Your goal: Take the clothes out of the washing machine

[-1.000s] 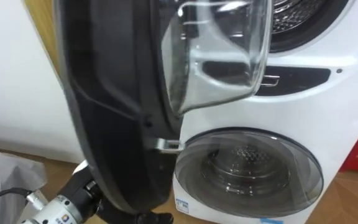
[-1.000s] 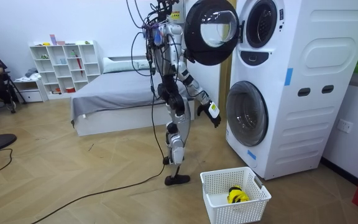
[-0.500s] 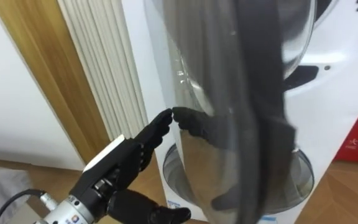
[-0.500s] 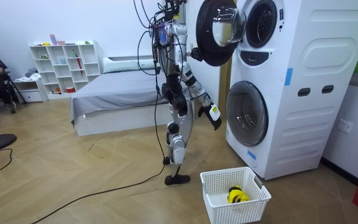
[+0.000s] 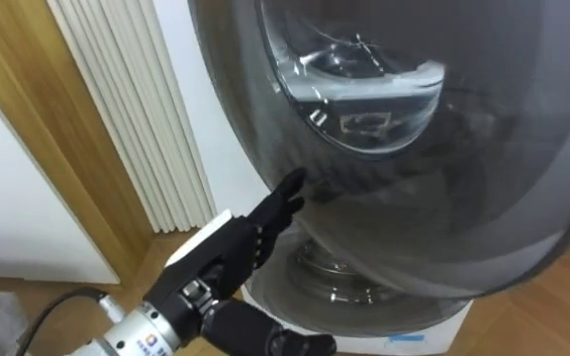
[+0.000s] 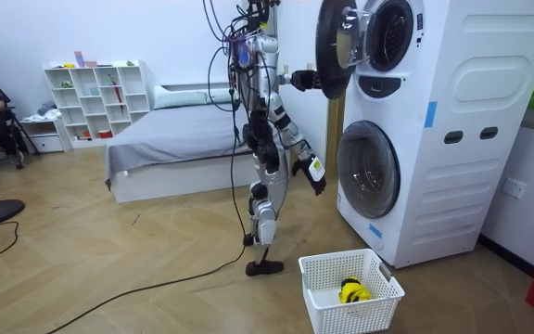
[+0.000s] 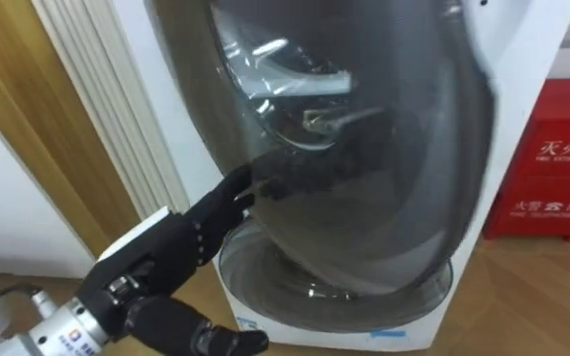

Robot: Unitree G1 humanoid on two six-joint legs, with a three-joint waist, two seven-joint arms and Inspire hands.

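The left hand (image 5: 228,249), fingers straight and relaxed, touches its tips to the dark door (image 5: 463,208) of the upper washing machine (image 6: 489,37). Any clothes in the machine seem hidden behind that door. The right hand (image 6: 316,179) hangs low; it is open.

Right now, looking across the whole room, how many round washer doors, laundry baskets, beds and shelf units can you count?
Round washer doors: 2, the upper door swung open and the lower door closed
Laundry basket: 1
Bed: 1
Shelf unit: 1
Total: 5
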